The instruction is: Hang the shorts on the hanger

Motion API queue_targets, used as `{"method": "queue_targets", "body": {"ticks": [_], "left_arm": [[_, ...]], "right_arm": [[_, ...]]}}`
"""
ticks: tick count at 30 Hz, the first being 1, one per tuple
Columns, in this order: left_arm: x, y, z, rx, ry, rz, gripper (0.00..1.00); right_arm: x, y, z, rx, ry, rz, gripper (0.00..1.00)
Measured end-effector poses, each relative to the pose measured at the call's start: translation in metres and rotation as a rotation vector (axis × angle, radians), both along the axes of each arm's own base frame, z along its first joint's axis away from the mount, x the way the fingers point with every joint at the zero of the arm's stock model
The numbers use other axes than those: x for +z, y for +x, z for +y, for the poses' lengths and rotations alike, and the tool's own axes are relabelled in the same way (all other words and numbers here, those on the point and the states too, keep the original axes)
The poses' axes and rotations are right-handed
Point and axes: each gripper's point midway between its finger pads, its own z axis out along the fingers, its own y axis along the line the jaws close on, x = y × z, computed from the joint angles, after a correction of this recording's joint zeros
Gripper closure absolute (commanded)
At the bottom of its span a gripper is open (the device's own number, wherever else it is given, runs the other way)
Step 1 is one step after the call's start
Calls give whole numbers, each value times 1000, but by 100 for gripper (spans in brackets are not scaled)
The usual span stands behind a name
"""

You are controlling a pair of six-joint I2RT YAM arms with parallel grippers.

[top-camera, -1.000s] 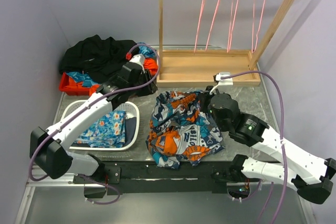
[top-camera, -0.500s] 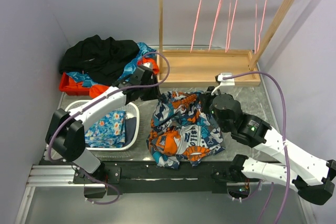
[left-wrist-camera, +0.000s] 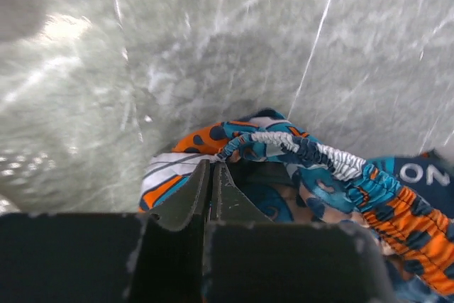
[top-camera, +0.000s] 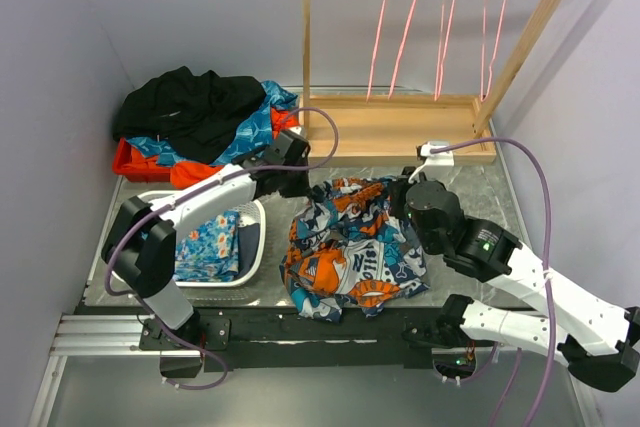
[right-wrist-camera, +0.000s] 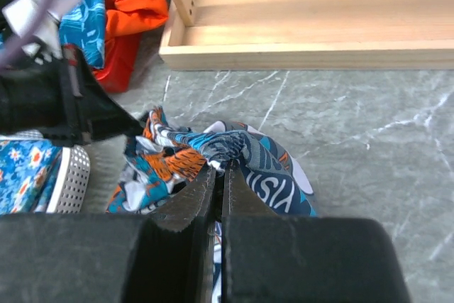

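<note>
The shorts (top-camera: 345,247), printed in teal, orange, white and navy, hang from my right gripper over the table between the arms. My right gripper (top-camera: 408,195) is shut on a raised fold at their upper right edge; the right wrist view shows the fold (right-wrist-camera: 234,143) pinched at my right gripper's (right-wrist-camera: 221,167) tips. My left gripper (top-camera: 302,182) is at the shorts' upper left corner. In the left wrist view my left gripper (left-wrist-camera: 211,166) has its jaws pressed together, tips at the elastic waistband (left-wrist-camera: 298,147), with no cloth seen between them. Several pink wire hangers (top-camera: 380,27) hang from the wooden rack (top-camera: 400,132).
A white basket (top-camera: 255,237) holding blue flowered cloth (top-camera: 205,247) stands left of the shorts. A black garment (top-camera: 190,107) lies on a pile of red and teal clothes (top-camera: 135,162) at the back left. The rack's wooden base (right-wrist-camera: 298,5) lies just beyond the shorts.
My left arm has moved down to the shorts' upper left corner. My right gripper has stayed shut on the fold, shifting only slightly.
</note>
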Motion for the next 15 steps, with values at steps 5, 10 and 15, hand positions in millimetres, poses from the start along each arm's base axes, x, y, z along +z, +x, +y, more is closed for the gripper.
{"method": "queue_targets", "body": {"ticks": [5, 10, 15], "left_arm": [[56, 23, 13, 78, 23, -122, 99], [190, 40, 30, 168, -86, -383, 99], [310, 21, 52, 207, -235, -591, 99]], "right_arm": [[18, -1, -11, -31, 13, -12, 100], [71, 1, -33, -91, 81, -86, 100], [128, 6, -53, -132, 171, -167, 100]]}}
